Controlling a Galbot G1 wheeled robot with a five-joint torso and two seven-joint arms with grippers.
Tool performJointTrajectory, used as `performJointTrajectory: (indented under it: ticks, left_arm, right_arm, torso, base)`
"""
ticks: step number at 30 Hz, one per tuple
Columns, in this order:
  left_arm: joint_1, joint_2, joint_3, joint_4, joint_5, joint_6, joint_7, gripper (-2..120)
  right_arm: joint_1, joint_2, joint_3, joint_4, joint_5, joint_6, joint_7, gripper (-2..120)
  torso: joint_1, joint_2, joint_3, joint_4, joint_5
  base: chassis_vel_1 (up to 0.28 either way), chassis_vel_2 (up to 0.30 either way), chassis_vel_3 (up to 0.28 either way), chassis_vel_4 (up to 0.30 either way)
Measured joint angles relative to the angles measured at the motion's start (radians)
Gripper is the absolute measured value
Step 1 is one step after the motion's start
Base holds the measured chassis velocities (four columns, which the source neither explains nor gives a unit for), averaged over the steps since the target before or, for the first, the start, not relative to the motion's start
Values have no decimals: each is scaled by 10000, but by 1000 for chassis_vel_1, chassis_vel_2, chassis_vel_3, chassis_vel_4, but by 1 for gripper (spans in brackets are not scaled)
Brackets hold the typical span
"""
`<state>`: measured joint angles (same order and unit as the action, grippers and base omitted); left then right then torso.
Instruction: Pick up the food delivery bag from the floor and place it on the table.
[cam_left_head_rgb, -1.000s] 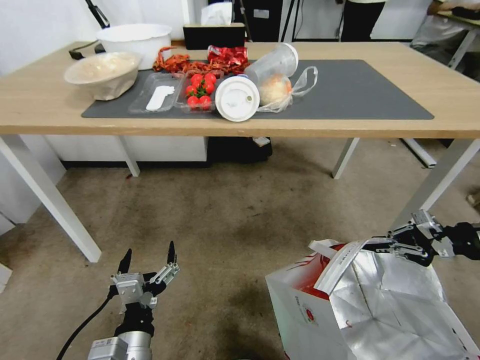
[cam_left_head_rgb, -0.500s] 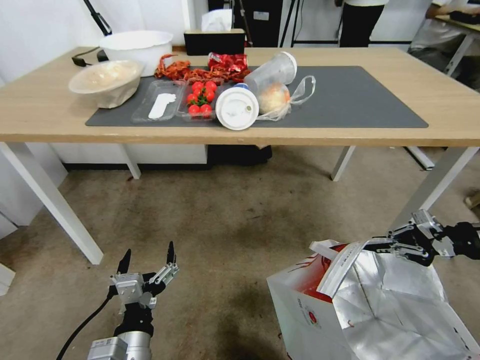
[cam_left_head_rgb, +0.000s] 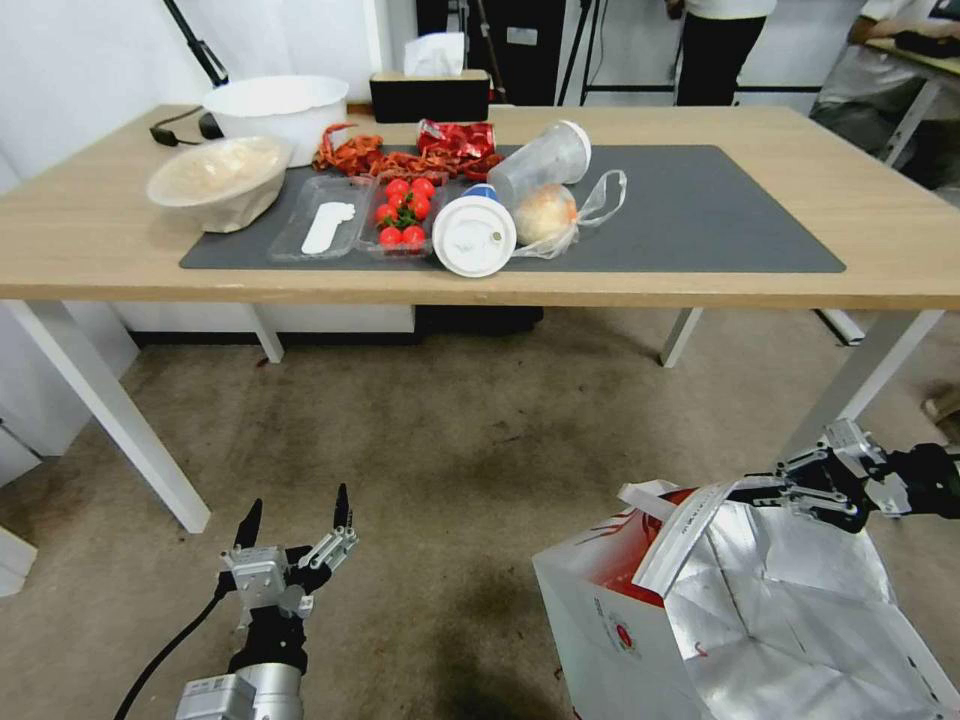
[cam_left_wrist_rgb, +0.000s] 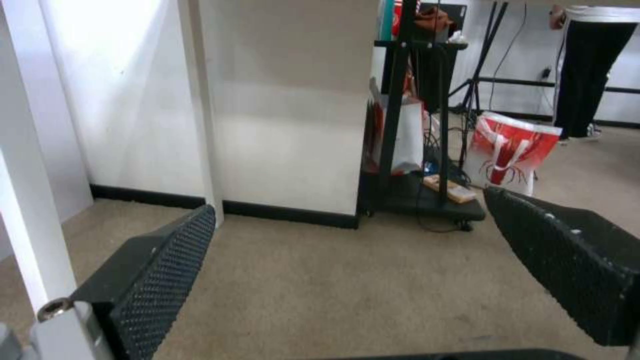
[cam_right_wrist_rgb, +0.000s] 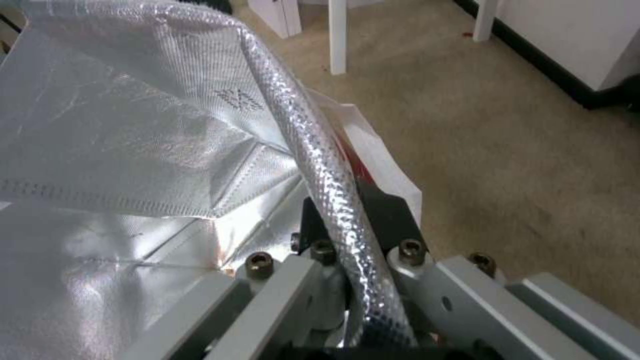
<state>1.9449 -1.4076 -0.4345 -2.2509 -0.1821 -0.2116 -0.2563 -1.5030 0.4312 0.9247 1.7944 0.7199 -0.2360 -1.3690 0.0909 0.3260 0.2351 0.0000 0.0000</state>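
Observation:
The food delivery bag (cam_left_head_rgb: 740, 620), white and red with a silver foil lining, stands open at the lower right of the head view over the floor (cam_left_head_rgb: 450, 430). My right gripper (cam_left_head_rgb: 752, 492) is shut on its top rim beside a white strap handle (cam_left_head_rgb: 680, 530). In the right wrist view the foil rim (cam_right_wrist_rgb: 320, 170) runs between the closed fingers (cam_right_wrist_rgb: 387, 215). My left gripper (cam_left_head_rgb: 297, 515) hangs low on the left, open and holding nothing. Its two black pads (cam_left_wrist_rgb: 167, 265) stand wide apart over the carpet. The table (cam_left_head_rgb: 90, 250) with its dark grey mat (cam_left_head_rgb: 700, 210) lies ahead.
Two bowls (cam_left_head_rgb: 222, 180), a tomato tray (cam_left_head_rgb: 402, 212), tipped cups (cam_left_head_rgb: 474, 235), a bun in a clear bag (cam_left_head_rgb: 548, 212), red crayfish shells and a crushed red can crowd the mat's left half. White table legs (cam_left_head_rgb: 110, 410) stand left and right. Another red-and-white bag (cam_left_wrist_rgb: 510, 152) sits by a black rack.
The whole head picture has shifted: the table sits lower and fuller in it, so the camera has moved. Both grippers and the bag keep their places in the picture.

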Motion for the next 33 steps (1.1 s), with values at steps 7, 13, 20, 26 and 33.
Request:
performJointTrajectory:
  ticks: [7, 13, 20, 26, 33]
  left_arm:
    - [-29, -23, 26, -5, 7, 1, 26, 100]
    - [-37, 5, 24, -1, 35, 2, -24, 100]
    - [-79, 28, 7, 22, 28, 0, -106, 100]
    - [-94, 35, 6, 39, 15, 0, -113, 100]
    - [-82, 25, 25, 38, 13, 0, -119, 100]
  right_arm:
    - [-8, -13, 39, 21, -8, -7, -51, 0]
    - [10, -3, 36, 21, -19, -9, -96, 0]
    - [16, -11, 44, 23, -22, -41, -130, 0]
    - [12, -30, 56, 35, 6, -63, -111, 0]
    - [7, -22, 44, 79, 64, -88, -34, 0]
  torso:
    - [99, 324, 226, 1, 0]
    - [162, 536, 373, 0, 0]
    - [266, 836, 569, 0, 0]
    - [354, 1098, 743, 0, 0]
    - [443, 1359, 916, 0, 0]
  base:
    - [0, 0, 0, 0]
    - [0, 0, 0, 0]
    - [0, 0, 0, 0]
    - [0, 0, 0, 0]
    - [0, 0, 0, 0]
